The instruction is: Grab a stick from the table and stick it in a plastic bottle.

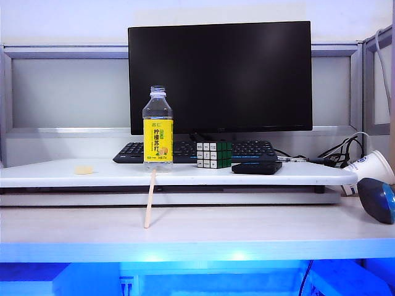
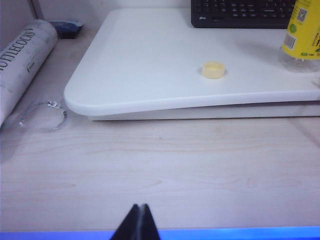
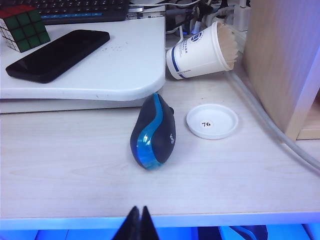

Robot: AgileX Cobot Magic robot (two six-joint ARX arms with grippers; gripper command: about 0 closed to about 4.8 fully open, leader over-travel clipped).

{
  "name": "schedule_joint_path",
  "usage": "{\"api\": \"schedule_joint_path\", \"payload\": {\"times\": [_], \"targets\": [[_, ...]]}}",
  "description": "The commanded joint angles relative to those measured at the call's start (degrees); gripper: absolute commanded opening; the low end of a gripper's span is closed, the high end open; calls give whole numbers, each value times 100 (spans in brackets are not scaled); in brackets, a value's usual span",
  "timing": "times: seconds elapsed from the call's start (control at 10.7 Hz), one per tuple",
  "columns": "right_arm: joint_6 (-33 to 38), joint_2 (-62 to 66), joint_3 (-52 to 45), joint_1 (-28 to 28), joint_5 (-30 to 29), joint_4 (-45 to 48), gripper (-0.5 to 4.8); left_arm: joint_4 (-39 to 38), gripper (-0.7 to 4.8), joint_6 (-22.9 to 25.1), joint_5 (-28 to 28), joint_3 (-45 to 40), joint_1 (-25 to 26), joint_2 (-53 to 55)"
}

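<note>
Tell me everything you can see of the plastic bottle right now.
The plastic bottle is small, clear, apparently empty, with a yellow wrap label bearing dark characters and an open threaded neck, no cap. It stands upright on the raised shelf board near its front edge, ahead of the keyboard. The stick leans against the shelf edge just below it. No gripper touches it.
</note>
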Motion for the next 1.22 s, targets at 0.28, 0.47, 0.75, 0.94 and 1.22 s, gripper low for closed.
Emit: {"api": "schedule_joint_path", "payload": {"times": [0.28, 0.47, 0.75, 0.94, 1.22], "targets": [[756, 0, 223, 0, -1060, 214, -8, 101, -4, -140, 2098, 2, -7, 4], [2024, 1351, 2712, 2, -2715, 350, -3, 125, -5, -385, 2879, 2, -9, 4], [2763, 4138, 4553, 52, -4218, 520, 330, 125, -5, -385, 2905, 2, -7, 4], [3053, 4970, 4948, 284, -4614, 570, 406, 125, -5, -385, 2905, 2, -9, 4], [3381, 7552, 5335, 1659, -4721, 1292, 445, 125, -5, -385, 2911, 2, -7, 4]]}}
